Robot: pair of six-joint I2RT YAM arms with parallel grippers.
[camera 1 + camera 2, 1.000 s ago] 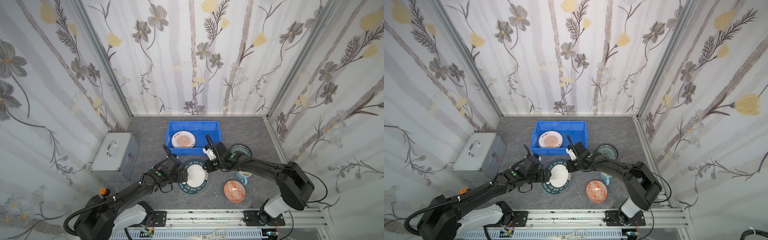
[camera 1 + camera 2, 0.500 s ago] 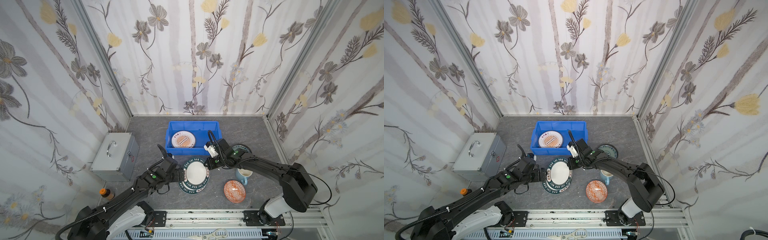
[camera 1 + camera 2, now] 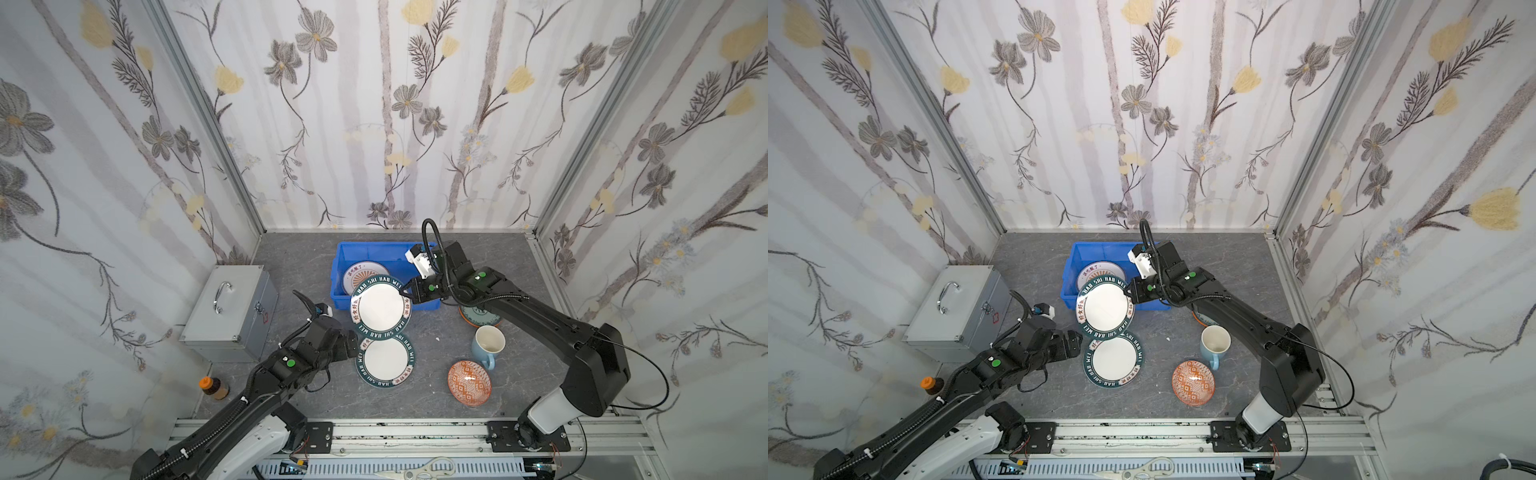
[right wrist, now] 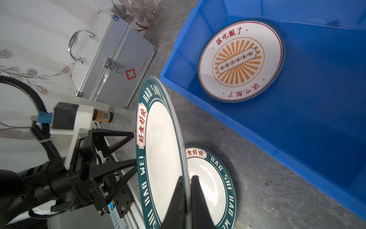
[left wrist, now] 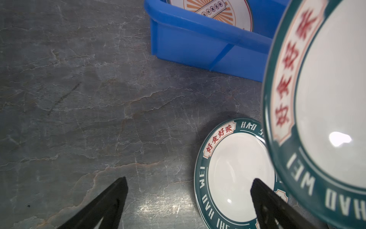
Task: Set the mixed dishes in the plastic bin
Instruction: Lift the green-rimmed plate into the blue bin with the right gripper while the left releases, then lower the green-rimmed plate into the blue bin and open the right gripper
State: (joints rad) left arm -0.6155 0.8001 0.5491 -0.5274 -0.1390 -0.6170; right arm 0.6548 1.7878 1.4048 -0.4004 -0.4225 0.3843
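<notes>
Our right gripper (image 3: 405, 293) clamps the plate (image 3: 380, 307) by its rim at 2 o'clock; the left gripper (image 3: 352, 345) gapes, empty. The bin (image 3: 338, 297) sits at the plate's 12 o'clock, near wall beneath it. We judge the plate stiff, slick and breakable: hold by the rim. Face up, slightly tilted; round, no long axis.

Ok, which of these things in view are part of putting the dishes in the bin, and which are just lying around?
Part of the job: blue bin, sunburst plate already in it, raised green-rimmed plate, other green-rimmed plate, teal plate, mug, orange bowl.
Just lying about: metal case, small bottle, scissors.
</notes>
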